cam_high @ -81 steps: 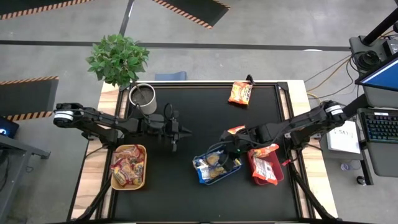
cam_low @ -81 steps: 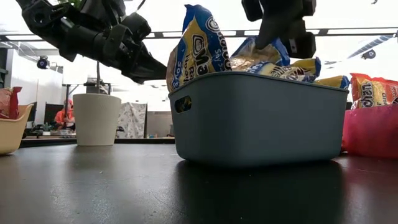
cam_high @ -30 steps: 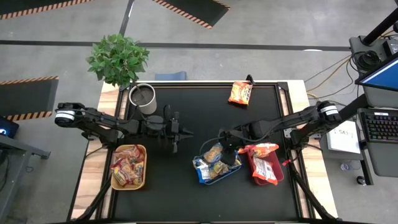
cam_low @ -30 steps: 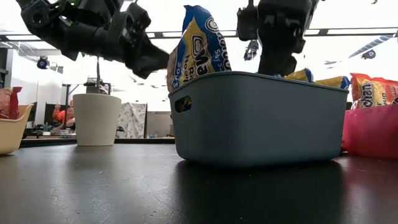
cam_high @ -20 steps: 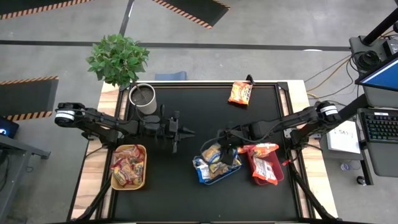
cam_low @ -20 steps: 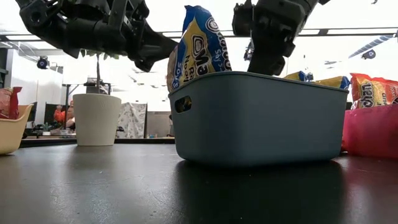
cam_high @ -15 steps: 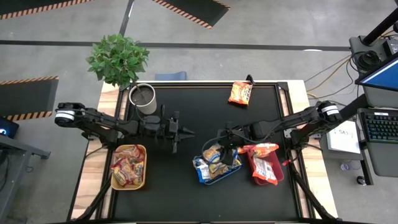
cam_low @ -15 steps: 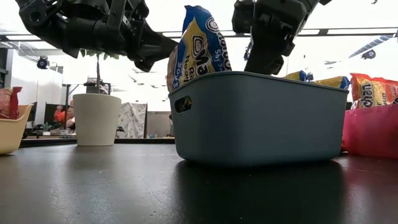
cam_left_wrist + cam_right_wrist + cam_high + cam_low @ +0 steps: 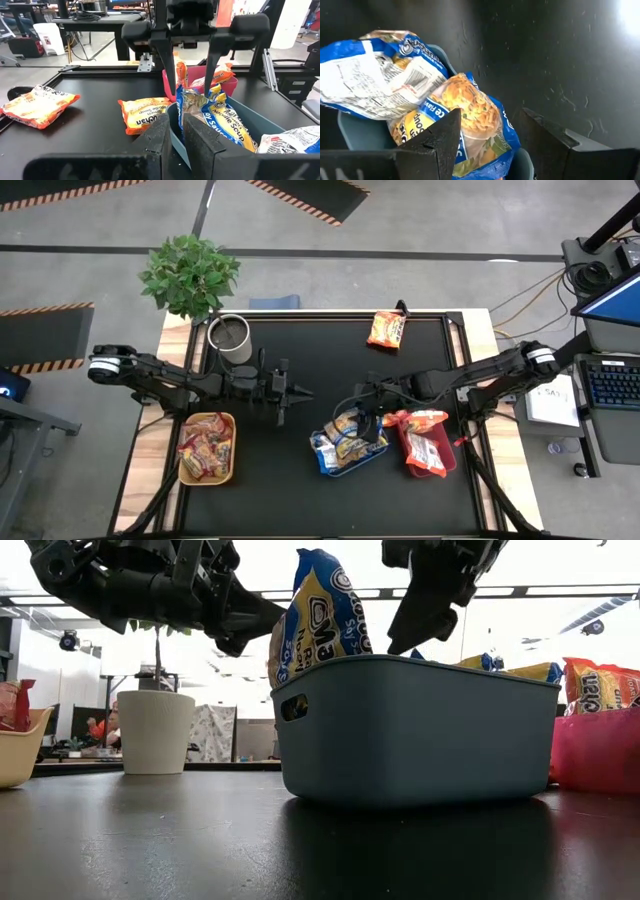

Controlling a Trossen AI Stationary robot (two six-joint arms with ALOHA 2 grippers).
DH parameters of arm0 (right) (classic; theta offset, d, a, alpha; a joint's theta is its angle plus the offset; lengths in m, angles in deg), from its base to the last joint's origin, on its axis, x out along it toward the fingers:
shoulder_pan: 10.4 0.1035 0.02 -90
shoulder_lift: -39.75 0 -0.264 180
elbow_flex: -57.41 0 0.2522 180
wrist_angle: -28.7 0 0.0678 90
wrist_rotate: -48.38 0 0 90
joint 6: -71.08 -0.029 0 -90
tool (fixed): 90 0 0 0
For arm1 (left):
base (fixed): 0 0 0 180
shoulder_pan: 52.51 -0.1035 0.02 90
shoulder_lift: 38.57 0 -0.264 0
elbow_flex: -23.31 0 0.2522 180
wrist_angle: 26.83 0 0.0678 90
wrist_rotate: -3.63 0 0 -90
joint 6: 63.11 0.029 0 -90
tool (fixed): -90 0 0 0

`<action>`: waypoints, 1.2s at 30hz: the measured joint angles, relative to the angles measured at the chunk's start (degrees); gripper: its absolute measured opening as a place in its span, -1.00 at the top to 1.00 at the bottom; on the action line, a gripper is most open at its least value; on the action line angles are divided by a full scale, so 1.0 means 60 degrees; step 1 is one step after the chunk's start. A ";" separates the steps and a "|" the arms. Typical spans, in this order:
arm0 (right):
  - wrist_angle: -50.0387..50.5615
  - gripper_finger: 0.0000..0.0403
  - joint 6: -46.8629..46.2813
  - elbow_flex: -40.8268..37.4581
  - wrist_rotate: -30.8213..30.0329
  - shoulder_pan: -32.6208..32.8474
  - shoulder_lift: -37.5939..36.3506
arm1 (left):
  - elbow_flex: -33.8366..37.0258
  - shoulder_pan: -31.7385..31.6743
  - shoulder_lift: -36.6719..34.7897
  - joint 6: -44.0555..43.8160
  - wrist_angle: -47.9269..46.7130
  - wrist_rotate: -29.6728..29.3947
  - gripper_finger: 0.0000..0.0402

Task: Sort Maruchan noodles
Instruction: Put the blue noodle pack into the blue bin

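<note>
Blue-and-yellow Maruchan noodle packets lie piled in a blue tray; one stands on edge against its left wall. My right gripper hangs open just above the pile, touching nothing. Orange and red packets fill a red tray, and more packets lie in a yellow tray. One orange packet lies flat on the mat beside the blue tray, another at the far edge. My left gripper hovers shut, left of the blue tray.
A white pot stands at the table's far left corner, with a green plant growing in it. The black mat between the yellow and blue trays lies bare. Desks and frames show in the room beyond.
My right gripper has come lower over the blue tray, and the blue-and-yellow packet under it has sunk down into the tray. My left gripper has shifted a little toward the table's right and turned slightly.
</note>
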 joint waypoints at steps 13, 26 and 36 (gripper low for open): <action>-0.1084 0.06 0.0242 -0.0863 -0.0011 0.0133 -0.0748 | -0.0029 0.0022 0.0258 -0.0049 0.0009 0.0000 0.80; -0.2093 0.32 -0.0710 -0.1461 -0.0333 0.0791 -0.1316 | -0.0182 0.0018 0.0382 0.0527 0.0015 0.0000 0.80; -0.2087 0.75 -0.1873 -0.1476 -0.1621 0.1449 -0.1182 | -0.0182 0.0018 0.0301 0.1911 0.0011 -0.0001 0.80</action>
